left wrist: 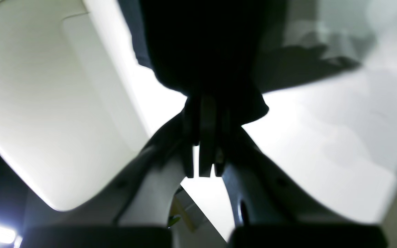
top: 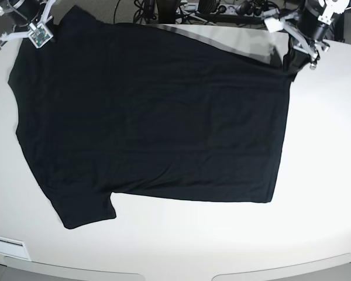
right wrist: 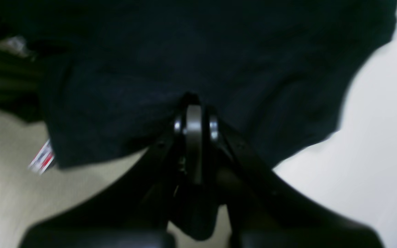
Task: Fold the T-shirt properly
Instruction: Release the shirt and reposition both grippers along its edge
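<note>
T-shirt point(top: 146, 117) partly lifted off table, top edge pinched by both grippers

Base view, near to far:
- White table point(top: 193, 246): bare strip along the near side, curved outlines at its border.
- Shirt's near edge runs across the table, roughly straight from the middle to the right corner. At near left, a short sleeve point(top: 85, 211) sticks out toward the camera.
- Main body: black, plain side up, far side lifted off the table, with shallow creases. Covers left and center of the table, right side edge fairly straight.
- Far edge slopes from upper left down to the right corner, with a pale band of table behind it.
- Left gripper point(left wrist: 200, 110), far right: closed on the cloth at that corner. Left wrist view has fabric bunched at the fingertips, a small flap poking out beside them.
- Right gripper point(right wrist: 195, 115), far left: closed on the cloth too. Right wrist view has fabric draping on both sides of the fingers, some hanging over the floor point(right wrist: 9, 196).
- Dark cables point(top: 213, 13) behind the table, between the arms.
</note>
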{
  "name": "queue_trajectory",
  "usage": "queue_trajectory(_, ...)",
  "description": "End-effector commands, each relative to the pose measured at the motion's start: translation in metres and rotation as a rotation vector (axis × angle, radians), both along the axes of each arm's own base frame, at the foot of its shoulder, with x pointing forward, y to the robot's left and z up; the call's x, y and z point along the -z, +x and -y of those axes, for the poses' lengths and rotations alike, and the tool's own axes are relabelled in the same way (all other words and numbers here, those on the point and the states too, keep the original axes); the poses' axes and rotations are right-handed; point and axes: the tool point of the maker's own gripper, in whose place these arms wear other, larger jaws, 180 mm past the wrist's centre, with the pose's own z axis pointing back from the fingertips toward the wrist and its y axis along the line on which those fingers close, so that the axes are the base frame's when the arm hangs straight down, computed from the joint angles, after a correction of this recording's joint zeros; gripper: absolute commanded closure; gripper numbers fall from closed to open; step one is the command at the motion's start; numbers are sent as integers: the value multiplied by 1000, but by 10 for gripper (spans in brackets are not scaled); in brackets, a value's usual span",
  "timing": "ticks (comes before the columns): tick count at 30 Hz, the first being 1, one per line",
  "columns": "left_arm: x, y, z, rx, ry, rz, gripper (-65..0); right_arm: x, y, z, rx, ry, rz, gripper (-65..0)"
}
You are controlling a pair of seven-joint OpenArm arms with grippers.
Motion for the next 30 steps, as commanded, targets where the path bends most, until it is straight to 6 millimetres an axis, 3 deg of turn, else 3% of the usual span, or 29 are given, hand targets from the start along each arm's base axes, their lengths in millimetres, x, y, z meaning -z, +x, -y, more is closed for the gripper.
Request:
queue_trajectory(1, -10, 9, 6, 7, -42, 38, 0, -12, 13, -5, -13, 18, 69, 0)
queue_trajectory(8, -34, 51, 32, -23, -359, 40, 0, -41, 66, -11, -11, 64, 270, 0)
queue_trajectory(11, -44, 74, 29, -91, -443, 74, 0, -52, 81, -14, -10, 96, 330, 0)
queue_trajectory(15, -46, 100, 15, -159, -490, 121, 0, -49, 96, -4, 4, 103, 360, 0)
queue_trajectory(19, -35, 116, 7, -188, -538, 119, 0, -33, 117, 11, 59, 179, 381, 0)
queue_trajectory(23, -22, 126, -1, -260, -605, 118, 0, 1, 131, 3, 42, 265, 306, 0)
queue_trajectory(26, -9, 129, -5, -293, -618, 94, 0, 22, 138, -4, 14, 231, 265, 0)
queue_trajectory(30, 3, 133, -8, -316, -628, 71, 0, 29, 149, -4, 22, 165, 279, 0)
